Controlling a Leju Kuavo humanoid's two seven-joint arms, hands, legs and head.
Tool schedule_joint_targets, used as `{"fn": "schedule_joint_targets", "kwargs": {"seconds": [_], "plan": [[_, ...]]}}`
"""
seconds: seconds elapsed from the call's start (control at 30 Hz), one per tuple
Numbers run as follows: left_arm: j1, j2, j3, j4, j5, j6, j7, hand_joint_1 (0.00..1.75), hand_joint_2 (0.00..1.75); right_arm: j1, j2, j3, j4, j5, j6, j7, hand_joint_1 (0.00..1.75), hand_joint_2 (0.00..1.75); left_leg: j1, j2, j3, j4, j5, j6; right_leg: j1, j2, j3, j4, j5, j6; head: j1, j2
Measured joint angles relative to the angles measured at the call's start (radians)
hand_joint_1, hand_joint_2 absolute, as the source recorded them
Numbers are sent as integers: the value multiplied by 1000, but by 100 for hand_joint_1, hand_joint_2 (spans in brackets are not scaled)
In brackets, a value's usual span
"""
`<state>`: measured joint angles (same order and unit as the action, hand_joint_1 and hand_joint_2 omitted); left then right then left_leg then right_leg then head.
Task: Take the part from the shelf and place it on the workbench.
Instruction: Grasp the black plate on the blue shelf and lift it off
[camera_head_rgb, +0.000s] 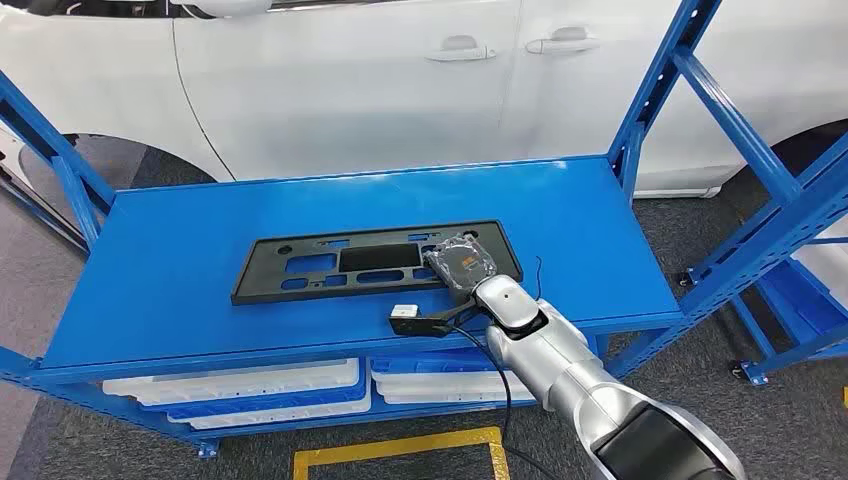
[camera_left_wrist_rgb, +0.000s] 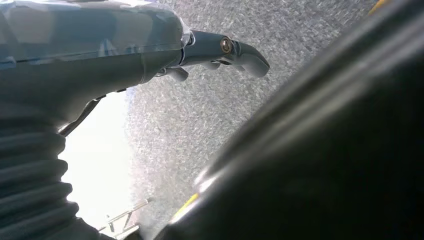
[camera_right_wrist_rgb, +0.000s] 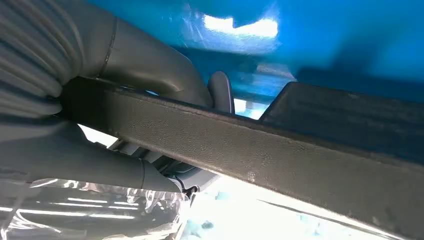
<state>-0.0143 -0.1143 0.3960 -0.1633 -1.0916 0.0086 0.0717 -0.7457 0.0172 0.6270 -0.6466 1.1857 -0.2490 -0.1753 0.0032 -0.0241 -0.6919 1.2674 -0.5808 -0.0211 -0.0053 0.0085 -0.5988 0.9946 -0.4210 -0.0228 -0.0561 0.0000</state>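
Observation:
A flat black rectangular part (camera_head_rgb: 330, 262) with several cut-outs is held just above the blue shelf top (camera_head_rgb: 200, 250), near its front edge. My right hand (camera_head_rgb: 462, 262), wrapped in clear plastic, sits on the part's right end. Up close, the part's textured black bar (camera_right_wrist_rgb: 280, 150) runs between the grey thumb and the darker fingers of my right hand (camera_right_wrist_rgb: 100, 165), which grips that edge. The part is lifted a little off the shelf. My left hand (camera_left_wrist_rgb: 150, 50) hangs over grey carpet and holds nothing, with its fingers apart.
A white car (camera_head_rgb: 380, 80) stands close behind the shelf. Blue uprights and braces (camera_head_rgb: 740, 130) rise at the right, another post at the left. White trays (camera_head_rgb: 260, 385) fill the lower level. Yellow floor tape (camera_head_rgb: 400, 445) marks the carpet in front.

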Motion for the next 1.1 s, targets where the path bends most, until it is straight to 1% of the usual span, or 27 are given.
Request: {"fn": "schedule_joint_targets", "kwargs": {"seconds": [0.03, 0.07, 0.1, 0.13, 0.17, 0.2, 0.23, 0.27, 0.3, 0.33, 0.37, 0.43, 0.5, 0.63, 0.67, 0.73, 0.77, 0.8, 0.87, 0.93, 0.97, 1.0, 1.03, 1.07, 1.1], "plan": [[0, 1, 0, 0, 0, 0, -4, 0, 0, 1, 0, -3, -5, -27, 7, -15, 175, 175, 0, 0, -5, 19, -2, -1, 0, 0, 2, 0, -1, -1, 0, 0], [0, 1, 0, 0, 0, 0, -6, 0, 0, 3, 0, -7, -12, -58, 17, -33, 175, 175, 0, 0, -2, 21, 4, -2, 0, 1, 4, 0, -2, -1, 0, 0], [1, 2, 0, 0, 1, 1, -10, 0, 0, 6, 0, -17, -28, -124, 39, -67, 175, 175, 0, -1, 5, 19, 18, -3, 0, 3, 9, 1, -4, -1, 0, 0], [1, 2, 0, 0, 1, 1, -10, 0, 0, 10, 0, -32, -49, -197, 68, -104, 175, 175, 1, 0, 29, -21, 49, -3, 0, 6, 13, 2, -6, 0, 0, 0], [2, 3, 0, 0, 1, 2, -8, 0, 0, 16, 0, -52, -77, -280, 108, -143, 175, 175, 3, 2, 63, -89, 86, -3, 0, 9, 17, 5, -9, 3, 0, 0], [4, 3, 0, 0, 1, 2, -6, 0, 0, 23, -1, -75, -109, -366, 153, -179, 175, 175, 3, 3, 95, -154, 112, -2, 2, 11, 18, 8, -12, 6, 0, 0], [5, 3, 0, 0, 1, 3, -5, 0, 0, 32, -1, -100, -145, -449, 200, -213, 175, 175, 4, 4, 118, -206, 125, 3, 4, 12, 15, 13, -14, 11, 0, 0], [6, 2, 0, 0, 1, 3, -4, 0, 0, 43, -3, -125, -184, -526, 246, -240, 175, 175, 3, 3, 129, -236, 127, 9, 6, 12, 11, 16, -15, 16, 0, 0], [7, 2, 0, 0, 2, 4, -4, 0, 0, 57, -5, -145, -222, -590, 286, -261, 175, 175, 2, 1, 130, -243, 122, 16, 9, 12, 5, 18, -14, 21, 0, 0], [7, 2, 0, 0, 2, 4, -4, 0, 0, 72, -8, -163, -261, -647, 321, -277, 175, 175, 2, -2, 127, -246, 122, 24, 9, 11, 1, 20, -13, 26, 0, 0], [7, 1, 0, 0, 2, 6, -4, 0, 0, 88, -10, -176, -301, -696, 350, -288, 175, 175, 3, -3, 124, -247, 125, 30, 9, 10, -2, 23, -14, 31, 0, 0], [7, -1, 0, 0, 2, 8, -5, 0, 0, 114, -15, -196, -375, -778, 394, -304, 175, 175, 6, -3, 122, -250, 129, 41, 7, 7, -16, 53, -36, 41, 0, 0], [7, -1, 0, 0, 2, 9, -5, 0, 0, 124, -18, -204, -411, -815, 413, -309, 175, 175, 8, -2, 121, -251, 130, 46, 6, 5, -30, 80, -57, 46, 0, 0], [7, -1, 0, 0, 2, 9, -5, 0, 0, 125, -18, -205, -414, -818, 415, -310, 175, 175, 8, -2, 121, -251, 130, 46, 6, 5, -34, 89, -62, 47, 0, 0], [7, -1, 0, 0, 3, 10, -6, 0, 0, 128, -19, -209, -436, -840, 425, -311, 175, 175, 7, -1, 120, -251, 130, 47, 5, 4, -55, 134, -84, 49, 0, 0], [8, -1, 0, 0, 3, 13, -7, 0, 0, 145, -25, -222, -515, -916, 468, -312, 175, 175, 6, 1, 118, -250, 130, 49, 3, 3, -111, 250, -129, 53, 0, 0], [9, -2, 0, 0, 5, 20, -10, 0, 44, 159, -30, -236, -602, -1010, 521, -308, 175, 175, 3, 0, 119, -250, 129, 48, 5, 3, -102, 231, -116, 48, 0, 0], [9, -4, 0, 0, 10, 28, -15, 0, 87, 173, -35, -247, -681, -1100, 573, -301, 175, 175, 1, -1, 119, -250, 128, 45, 8, 3, -75, 170, -83, 40, 0, 0], [9, -6, 0, 0, 22, 47, -29, 0, 175, 200, -40, -269, -825, -1268, 666, -286, 175, 175, -2, -4, 121, -253, 126, 35, 15, 4, -7, 21, -15, 22, 0, 0], [6, -5, 0, 0, 30, 53, -37, 0, 175, 216, -41, -275, -877, -1313, 690, -279, 175, 175, -4, -3, 121, -251, 120, 24, 9, 3, -3, 10, -9, 13, 0, 0], [3, -5, 0, 0, 32, 54, -40, 0, 175, 221, -41, -276, -895, -1320, 694, -277, 175, 175, -4, -1, 114, -234, 107, 19, 5, 2, 1, 4, -7, 8, 0, 0], [0, -4, 0, 0, 34, 54, -41, 0, 175, 225, -41, -276, -909, -1322, 696, -276, 175, 175, -4, 1, 99, -197, 84, 15, 2, 0, 5, -2, -5, 4, 0, 0], [-4, -4, 0, 0, 35, 54, -43, 0, 175, 228, -41, -277, -921, -1324, 698, -275, 175, 175, -2, 3, 72, -139, 54, 11, 2, -2, 7, -4, -5, 1, 0, 0], [-8, -4, 0, 0, 36, 54, -43, 0, 175, 232, -41, -277, -929, -1325, 698, -274, 175, 175, 0, 3, 38, -69, 22, 8, 2, -3, 7, -3, -5, -1, 0, 0], [-13, -4, -1, 0, 37, 54, -44, 0, 175, 237, -41, -277, -935, -1326, 698, -273, 175, 175, 1, 3, 6, -6, 0, 4, 2, -4, 8, -3, -6, -1, 0, 0]]}}
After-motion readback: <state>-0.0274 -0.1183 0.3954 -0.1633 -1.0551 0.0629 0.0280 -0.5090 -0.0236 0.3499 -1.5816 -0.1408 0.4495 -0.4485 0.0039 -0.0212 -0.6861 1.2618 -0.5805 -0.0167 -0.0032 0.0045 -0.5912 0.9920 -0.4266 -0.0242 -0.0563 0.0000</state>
